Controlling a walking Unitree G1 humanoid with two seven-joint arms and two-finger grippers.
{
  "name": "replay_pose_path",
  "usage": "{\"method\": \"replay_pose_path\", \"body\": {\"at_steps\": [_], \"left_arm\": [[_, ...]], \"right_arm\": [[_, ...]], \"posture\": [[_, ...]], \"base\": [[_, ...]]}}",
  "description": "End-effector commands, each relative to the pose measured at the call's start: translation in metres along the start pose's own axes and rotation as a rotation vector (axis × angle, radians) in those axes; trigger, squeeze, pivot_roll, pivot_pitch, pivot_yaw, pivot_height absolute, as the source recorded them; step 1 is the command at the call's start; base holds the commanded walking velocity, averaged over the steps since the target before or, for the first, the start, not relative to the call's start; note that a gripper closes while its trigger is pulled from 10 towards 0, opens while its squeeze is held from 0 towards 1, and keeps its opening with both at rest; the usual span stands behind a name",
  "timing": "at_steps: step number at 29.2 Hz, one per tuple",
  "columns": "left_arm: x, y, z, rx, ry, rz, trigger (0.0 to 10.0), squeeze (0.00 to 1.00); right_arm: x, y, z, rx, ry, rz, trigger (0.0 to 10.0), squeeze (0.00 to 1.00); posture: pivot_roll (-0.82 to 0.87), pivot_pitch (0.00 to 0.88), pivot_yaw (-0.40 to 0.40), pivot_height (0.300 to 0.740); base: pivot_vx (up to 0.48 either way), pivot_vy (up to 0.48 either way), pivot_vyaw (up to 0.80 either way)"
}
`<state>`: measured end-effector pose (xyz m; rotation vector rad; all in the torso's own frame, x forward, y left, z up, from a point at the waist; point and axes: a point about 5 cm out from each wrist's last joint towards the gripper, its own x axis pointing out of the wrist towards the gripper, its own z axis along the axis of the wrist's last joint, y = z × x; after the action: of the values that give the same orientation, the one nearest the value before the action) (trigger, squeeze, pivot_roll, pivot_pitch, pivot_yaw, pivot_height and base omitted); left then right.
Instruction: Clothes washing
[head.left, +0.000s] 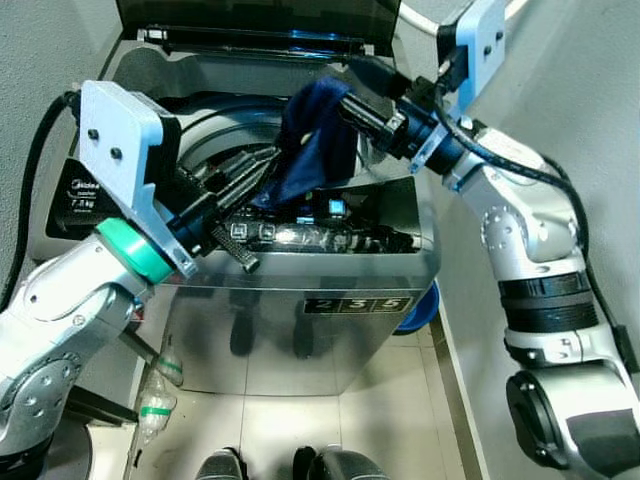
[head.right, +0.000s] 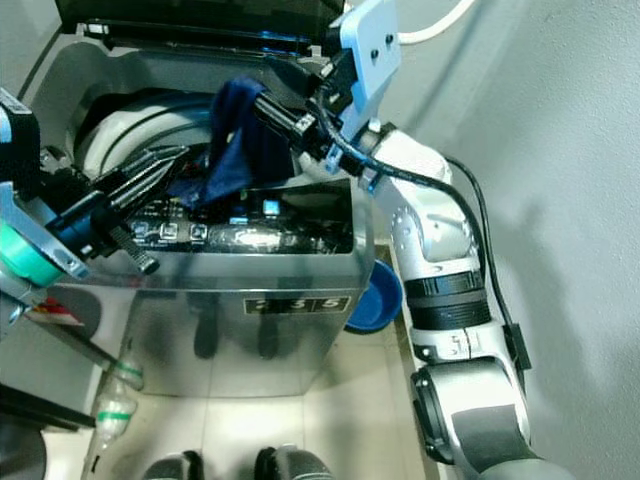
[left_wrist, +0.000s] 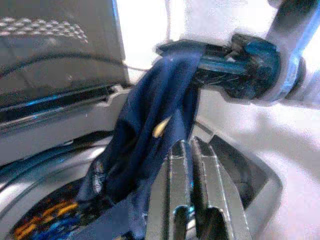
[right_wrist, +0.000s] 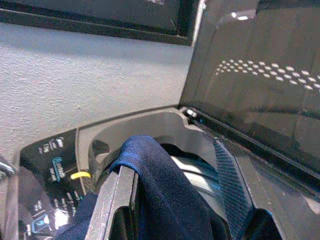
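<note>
A dark blue garment (head.left: 315, 140) hangs over the open drum (head.left: 215, 135) of a grey top-loading washing machine (head.left: 300, 330). My right gripper (head.left: 345, 100) reaches in from the right and is shut on the garment's top end. The cloth drapes over one of its fingers (right_wrist: 117, 200). My left gripper (head.left: 262, 165) comes from the left, level with the drum's rim. It stands shut, its tips right beside the garment's lower part (left_wrist: 145, 130). Whether it pinches cloth cannot be told. Colourful laundry (left_wrist: 30, 225) lies deep in the drum.
The dark lid (head.left: 250, 15) stands raised behind the drum. A blue basin (head.right: 375, 295) sits on the floor at the machine's right corner, against the wall. Plastic bottles (head.left: 160, 390) lie at its left foot. My feet (head.left: 280, 465) stand close before the machine.
</note>
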<state>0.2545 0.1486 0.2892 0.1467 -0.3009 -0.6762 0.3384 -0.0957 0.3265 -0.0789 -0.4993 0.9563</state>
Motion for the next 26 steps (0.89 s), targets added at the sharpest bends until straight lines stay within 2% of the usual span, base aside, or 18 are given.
{"method": "replay_pose_path", "body": {"at_steps": [1, 2, 4, 5, 6, 8, 9, 11, 13, 14, 16, 18, 19, 20, 23, 24, 25, 26], "left_arm": [[0.008, 0.015, -0.010, 0.046, 0.034, 0.036, 10.0, 0.00], [0.020, 0.034, -0.017, 0.085, 0.049, 0.089, 10.0, 0.00], [0.020, 0.034, -0.017, 0.085, 0.049, 0.089, 10.0, 0.00], [0.031, 0.054, -0.022, 0.124, 0.064, 0.148, 10.0, 0.00], [0.031, 0.054, -0.022, 0.124, 0.064, 0.148, 10.0, 0.00], [0.050, 0.089, -0.024, 0.156, 0.071, 0.222, 10.0, 0.00], [0.050, 0.089, -0.024, 0.156, 0.071, 0.222, 10.0, 0.00], [0.058, 0.119, -0.015, 0.223, 0.078, 0.308, 10.0, 0.00], [0.058, 0.119, -0.015, 0.223, 0.078, 0.308, 10.0, 0.00], [0.048, 0.156, 0.013, 0.341, 0.060, 0.507, 10.0, 0.00], [0.048, 0.156, 0.013, 0.341, 0.060, 0.507, 10.0, 0.00], [0.024, 0.186, 0.040, 0.428, 0.042, 0.699, 10.0, 0.00], [0.024, 0.186, 0.040, 0.428, 0.042, 0.699, 10.0, 0.00], [0.011, 0.195, 0.047, 0.455, 0.045, 0.758, 10.0, 0.00], [0.004, 0.196, 0.048, 0.451, 0.054, 0.723, 10.0, 0.00], [0.002, 0.189, 0.044, 0.417, 0.052, 0.634, 10.0, 0.00], [0.002, 0.189, 0.044, 0.417, 0.052, 0.634, 10.0, 0.00], [0.004, 0.172, 0.038, 0.376, 0.041, 0.506, 10.0, 0.00]], "right_arm": [[0.001, 0.002, 0.023, -0.026, -0.078, 0.042, 10.0, 0.00], [-0.002, 0.000, 0.027, -0.026, -0.088, 0.047, 10.0, 0.00], [-0.002, 0.000, 0.027, -0.026, -0.088, 0.047, 10.0, 0.00], [-0.005, -0.002, 0.031, -0.029, -0.095, 0.047, 10.0, 0.00], [-0.005, -0.002, 0.031, -0.029, -0.095, 0.047, 10.0, 0.00], [-0.014, 0.000, 0.043, -0.010, -0.133, 0.091, 10.0, 0.00], [-0.014, 0.000, 0.043, -0.010, -0.133, 0.091, 10.0, 0.00], [-0.023, 0.011, 0.049, -0.006, -0.127, 0.210, 10.0, 0.00], [-0.023, 0.011, 0.049, -0.006, -0.127, 0.210, 10.0, 0.00], [-0.025, 0.010, 0.028, -0.110, 0.031, 0.166, 10.0, 0.00], [-0.025, 0.010, 0.028, -0.110, 0.031, 0.166, 10.0, 0.00], [-0.022, 0.003, -0.001, -0.201, 0.180, 0.080, 10.0, 0.00], [-0.022, 0.003, -0.001, -0.201, 0.180, 0.080, 10.0, 0.00], [-0.019, 0.003, -0.010, -0.209, 0.201, 0.067, 10.0, 0.00], [-0.014, 0.005, -0.007, -0.181, 0.156, 0.058, 10.0, 0.00], [-0.007, 0.005, 0.001, -0.158, 0.092, 0.037, 10.0, 0.00], [-0.007, 0.005, 0.001, -0.158, 0.092, 0.037, 10.0, 0.00], [0.002, 0.001, 0.011, -0.143, 0.035, -0.002, 10.0, 0.00]], "posture": [[0.10, 0.065, -0.021, 0.740], [0.09, 0.070, -0.018, 0.740], [0.09, 0.070, -0.018, 0.740], [0.08, 0.074, -0.013, 0.740], [0.08, 0.074, -0.013, 0.740], [0.04, 0.092, 0.009, 0.740], [0.04, 0.092, 0.009, 0.740], [0.02, 0.096, 0.022, 0.740], [0.02, 0.096, 0.022, 0.740], [0.01, 0.099, 0.030, 0.740], [0.01, 0.099, 0.030, 0.740], [0.04, 0.111, 0.023, 0.740], [0.04, 0.111, 0.023, 0.740], [0.04, 0.112, 0.023, 0.740], [0.04, 0.111, 0.020, 0.740], [0.04, 0.110, 0.018, 0.740], [0.04, 0.110, 0.018, 0.740], [0.04, 0.108, 0.017, 0.740]], "base": [[0.000, 0.000, 0.00], [0.000, 0.000, 0.00], [0.000, 0.000, 0.00], [0.000, 0.000, 0.00], [0.000, 0.000, 0.00], [0.000, 0.000, 0.00], [0.000, 0.000, 0.00], [0.000, 0.000, 0.00], [0.000, 0.000, 0.00], [0.000, 0.000, 0.00], [0.000, 0.000, 0.00], [0.000, 0.000, 0.00], [0.000, 0.000, 0.00], [0.000, 0.000, 0.00], [0.000, 0.000, 0.00], [0.000, 0.000, 0.00], [0.000, 0.000, 0.00], [0.000, 0.000, 0.00]]}}
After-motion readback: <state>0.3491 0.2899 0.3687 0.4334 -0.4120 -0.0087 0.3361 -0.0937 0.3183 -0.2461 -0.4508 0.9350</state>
